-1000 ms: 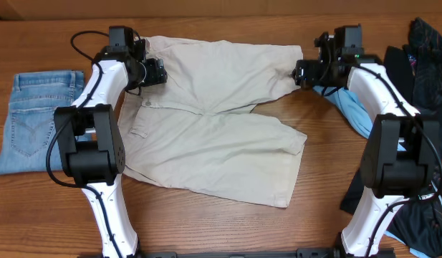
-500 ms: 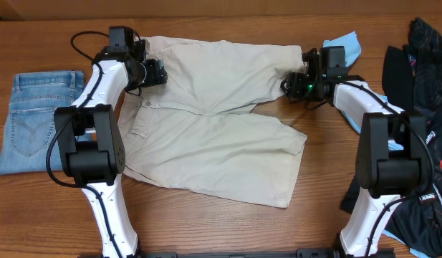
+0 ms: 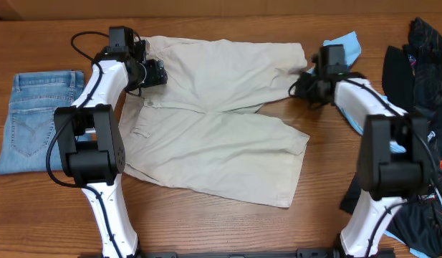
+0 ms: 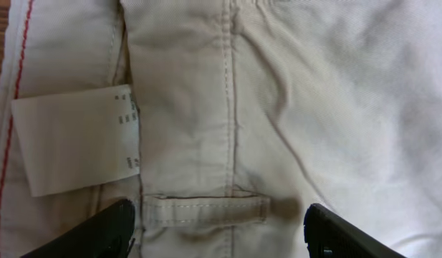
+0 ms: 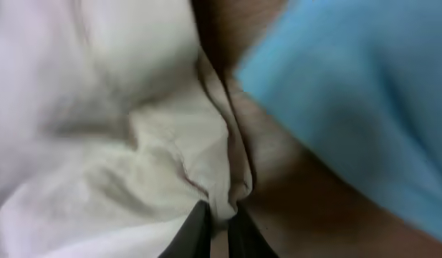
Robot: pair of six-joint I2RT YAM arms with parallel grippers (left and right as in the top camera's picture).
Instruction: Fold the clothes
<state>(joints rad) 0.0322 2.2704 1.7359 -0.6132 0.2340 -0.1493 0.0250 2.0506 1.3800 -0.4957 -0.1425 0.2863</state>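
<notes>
Right wrist: hem of shorts (image 5: 99, 143) between closed fingers of right gripper (image 5: 219, 218).

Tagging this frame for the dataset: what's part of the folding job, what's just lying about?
Job: khaki shorts, pinched by right hand, left hand open over the waistband; blue shirt and black garments, unfolded.
Lying about: folded jeans.

I have a brown wooden surface (image 3: 206, 229) in front of me with clothes spread over it. The beige shorts (image 3: 213, 122) lie flat in the middle, waistband to the left and 2 legs running right. A folded pair of jeans (image 3: 38, 118) sits at the left edge, apart from the shorts. On the right, a light-blue shirt (image 3: 347, 49) lies just beside the far leg. Black garments (image 3: 421, 64) are heaped along the right edge.
</notes>
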